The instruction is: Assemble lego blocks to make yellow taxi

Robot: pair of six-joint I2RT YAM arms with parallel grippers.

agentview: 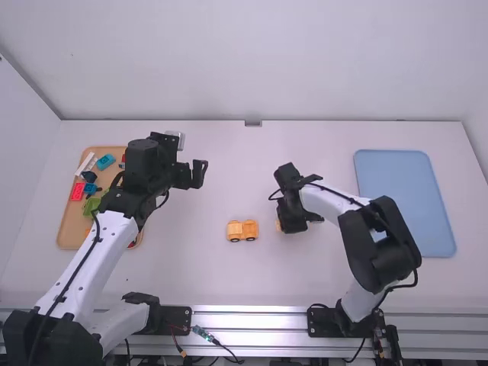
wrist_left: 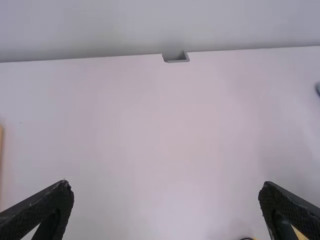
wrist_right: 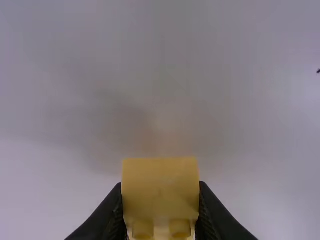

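Note:
My left gripper (agentview: 200, 174) is over the table just right of the parts tray; in the left wrist view the left gripper (wrist_left: 166, 207) has its fingers wide apart with nothing between them. My right gripper (agentview: 282, 223) is low over the table, right of the yellow vehicle (agentview: 242, 230), which stands on dark wheels. In the right wrist view the right gripper (wrist_right: 160, 212) is shut on a yellow block (wrist_right: 160, 187), whose studs show at its lower edge.
A wooden tray (agentview: 70, 229) at the left holds loose blocks in several colours, partly under the left arm. A blue tray (agentview: 404, 198) lies at the right, beyond the right arm's elbow.

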